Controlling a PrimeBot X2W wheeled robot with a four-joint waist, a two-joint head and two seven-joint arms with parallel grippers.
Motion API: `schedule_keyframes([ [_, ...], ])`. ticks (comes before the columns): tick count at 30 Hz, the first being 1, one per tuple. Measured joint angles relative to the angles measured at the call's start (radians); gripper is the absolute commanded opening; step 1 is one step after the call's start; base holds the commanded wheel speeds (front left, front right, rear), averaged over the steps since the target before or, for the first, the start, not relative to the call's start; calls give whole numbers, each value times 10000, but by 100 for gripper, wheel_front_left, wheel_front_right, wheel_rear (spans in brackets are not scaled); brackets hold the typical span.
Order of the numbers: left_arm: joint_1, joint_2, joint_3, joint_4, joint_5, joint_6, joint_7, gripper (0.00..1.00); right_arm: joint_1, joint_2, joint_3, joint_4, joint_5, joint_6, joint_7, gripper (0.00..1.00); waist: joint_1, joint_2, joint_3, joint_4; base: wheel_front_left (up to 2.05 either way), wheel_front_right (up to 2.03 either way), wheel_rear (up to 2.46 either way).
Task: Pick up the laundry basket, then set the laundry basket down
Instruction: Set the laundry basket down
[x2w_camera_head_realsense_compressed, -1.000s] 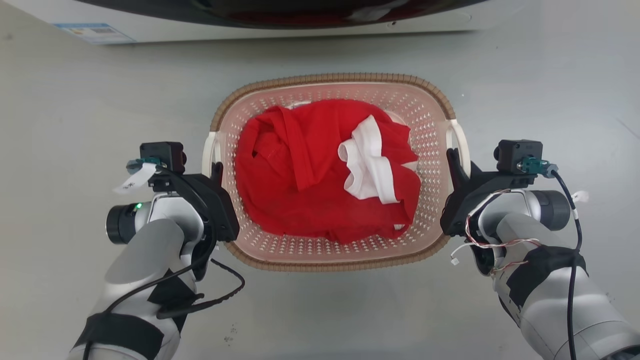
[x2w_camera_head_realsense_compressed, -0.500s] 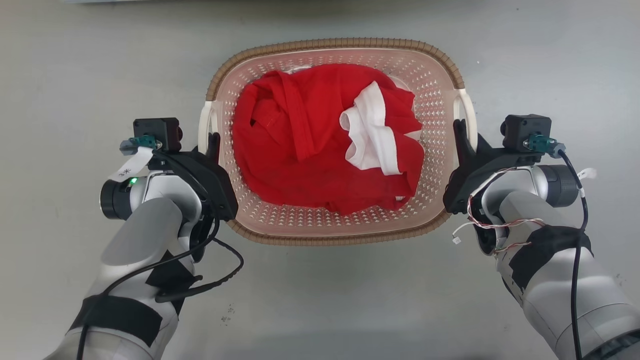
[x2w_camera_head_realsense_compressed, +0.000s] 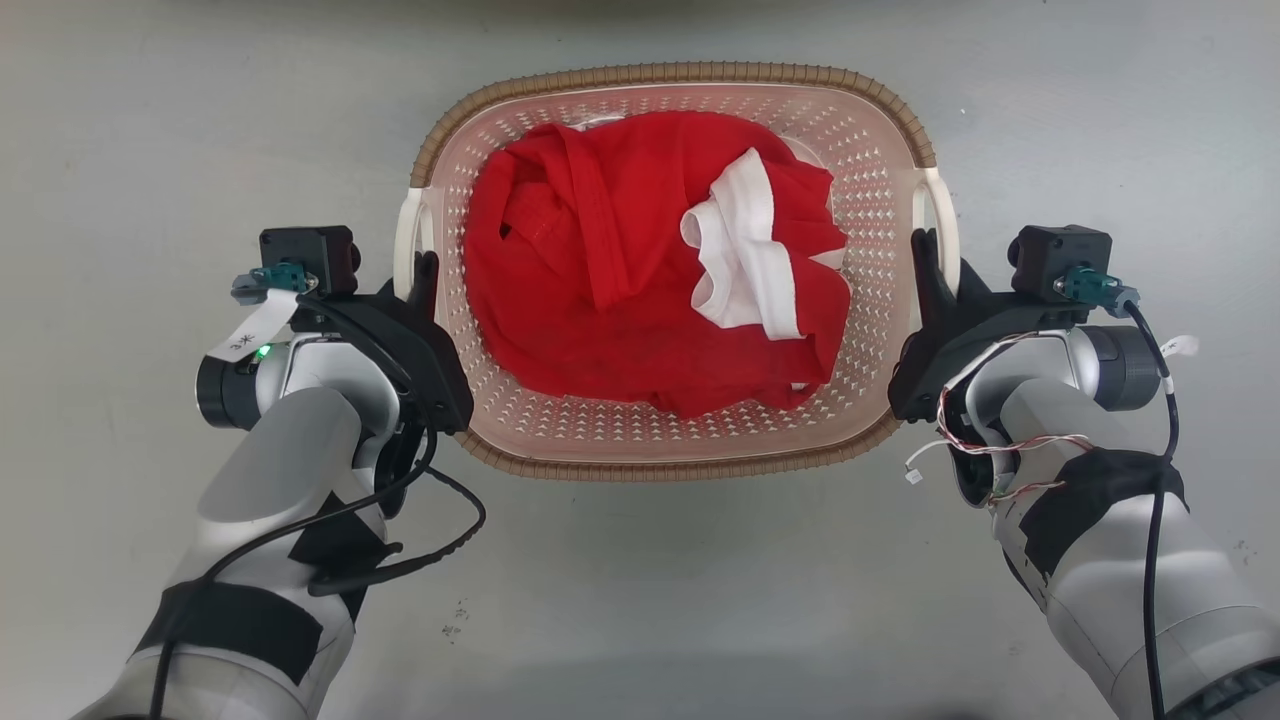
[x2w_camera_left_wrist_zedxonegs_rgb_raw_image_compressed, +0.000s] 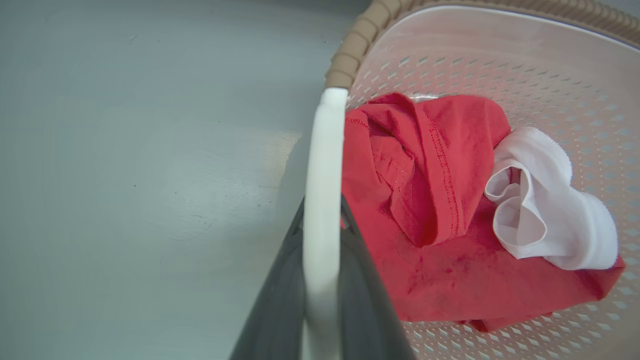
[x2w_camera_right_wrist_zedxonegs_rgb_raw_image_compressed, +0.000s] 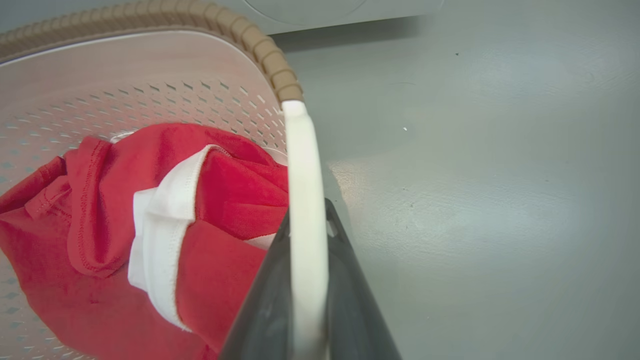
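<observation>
Nearest, two pale forearms with black straps and loose cables reach forward over the grey floor (x2w_camera_head_realsense_compressed: 640, 600), one at each side of the basket (x2w_camera_head_realsense_compressed: 680, 72). The left end effector (x2w_camera_head_realsense_compressed: 428, 268) is closed down to the thickness of the basket's white left handle (x2w_camera_left_wrist_zedxonegs_rgb_raw_image_compressed: 322, 165). In the left wrist view its two dark fingers (x2w_camera_left_wrist_zedxonegs_rgb_raw_image_compressed: 280, 300) lie flat against either face of that handle with no gap. The right end effector (x2w_camera_head_realsense_compressed: 925, 250) grips the right handle (x2w_camera_right_wrist_zedxonegs_rgb_raw_image_compressed: 302, 165) in the same way, one finger inside the loop and one outside. The basket sits between them, long sides across the head view and its near brown rim just beyond the wrists. Whether its base touches the floor cannot be told. A crumpled red garment (x2w_camera_head_realsense_compressed: 600, 300) covers most of the bottom, and a white garment (x2w_camera_head_realsense_compressed: 745, 250) lies on it toward the right wall. Past the far rim, in the right wrist view, stands the foot of a white appliance (x2w_camera_right_wrist_zedxonegs_rgb_raw_image_compressed: 350, 10).
</observation>
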Motion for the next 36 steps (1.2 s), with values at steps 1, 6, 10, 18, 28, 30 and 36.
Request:
schedule_keyframes([
  [1,-6,0,-4,8,0,-2,-12,0,-7,2,0,8,0,0,-2,0,0,1,2,1,0,0,0],
  [6,-42,-10,-8,73,0,-86,-61,0,-71,12,2,59,0,0,-10,0,1,1,5,8,0,0,0],
  [10,-63,-21,-12,111,0,-90,-69,0,-119,27,2,113,0,0,-10,0,1,1,1,14,0,0,0],
  [18,-174,-79,10,240,-25,-190,-67,56,-146,48,-17,182,92,127,-10,48,2,1,-14,40,0,0,0],
  [28,-208,96,121,395,-196,-353,-142,100,-192,-242,105,359,77,543,128,100,3,3,-64,150,0,0,0],
  [30,-214,94,134,397,-196,-360,-142,100,-198,-236,125,378,77,644,192,100,3,3,-85,171,0,0,0],
  [36,-248,90,151,403,-397,-462,-151,100,-209,-113,184,453,92,982,458,100,3,3,-172,215,0,0,0],
])
